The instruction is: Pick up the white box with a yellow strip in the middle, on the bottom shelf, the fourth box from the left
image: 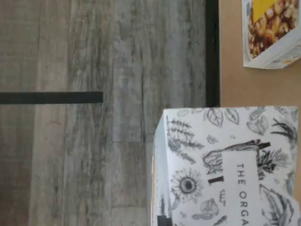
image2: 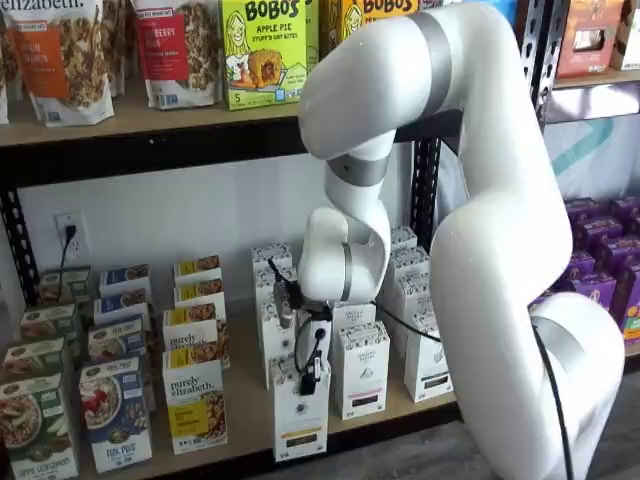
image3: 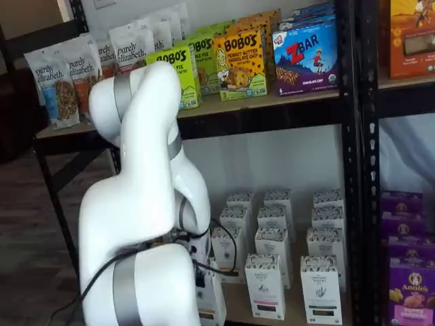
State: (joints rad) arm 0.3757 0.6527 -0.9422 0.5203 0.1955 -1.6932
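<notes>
Closest to the wrist camera, the white box (image: 230,167) shows its speckled top. Directly under the tool (image2: 312,375), whose fingers pinch its top, it hangs out past the bottom shelf (image2: 240,440) front edge.

Bottom shelf (image2: 240,415): the white box (image2: 300,415) was held out past the front edge, forward of its own column of like cartons. Granola box (image2: 197,410) stood just to its left, near the front edge. Neighbouring carton (image2: 362,372) stood to its right, set slightly further back. The gripper (image2: 312,375) sat at the white box's top. Upper shelf (image2: 150,120) carried bags and boxes above.
</notes>
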